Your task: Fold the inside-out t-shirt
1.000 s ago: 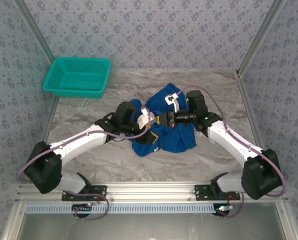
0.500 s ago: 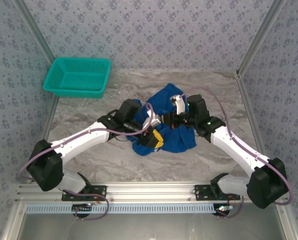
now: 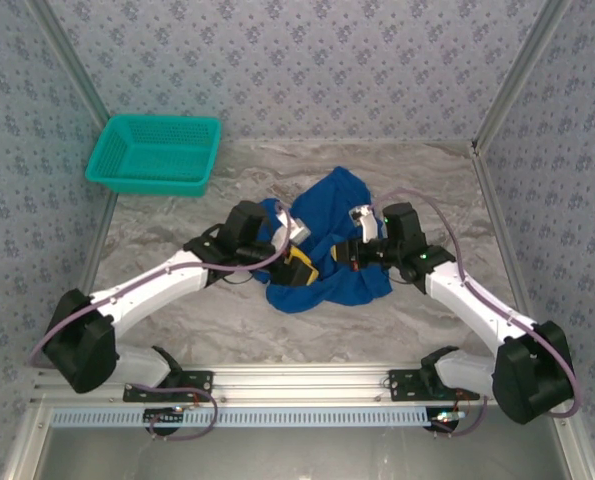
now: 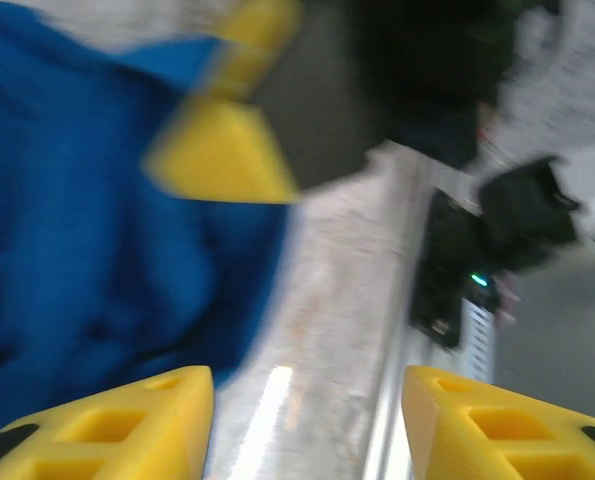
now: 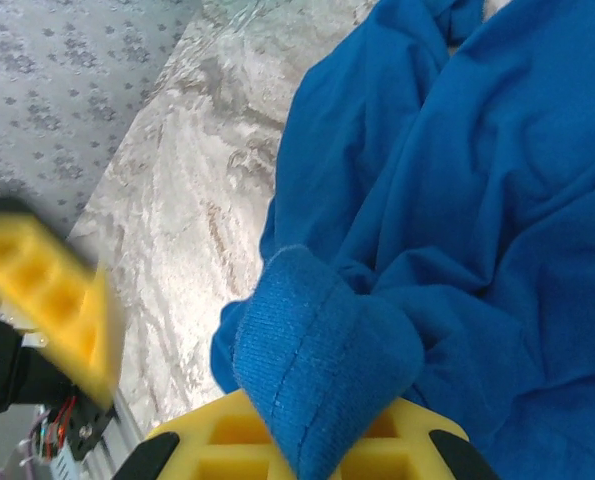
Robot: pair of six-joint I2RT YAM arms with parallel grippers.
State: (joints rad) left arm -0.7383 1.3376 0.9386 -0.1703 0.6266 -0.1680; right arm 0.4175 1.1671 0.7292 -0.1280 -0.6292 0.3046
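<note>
At the middle of the bench (image 3: pixel 277 340), between the two arms, you've got the t-shirt (image 3: pixel 332 205) in a crumpled royal-blue heap, not flat, no fold made yet. Right fingers (image 5: pixel 212 440) are clamped on a rolled bit of hem or cuff, stitch line visible. The cloth bulges up out of the pinch and the rest lies beyond it in loose folds. Reads as an anchor grip: one edge held so the heap can be pulled open.

Left fingers (image 4: pixel 107 430) stand well apart with nothing between them, bare bench showing through the gap. In the left wrist view the blue cloth sits off to their left, near but not in the gap. That view is blurred, so you can't tell if a pad brushes fabric. From above they sit at the near-left edge of the heap, just beside the right fingers, likely lined up for a second hold close to the pinched edge.

Teal basket (image 3: pixel 147 184) is in the far-left corner, well apart, not involved.

Judgement: early stage, sorting out the heap, folding proper not started. You want the second grip on a separate single edge, since taking bunched layers would leave it balled up. Soft cotton, so expect sag, and slip from a shallow pinch
</note>
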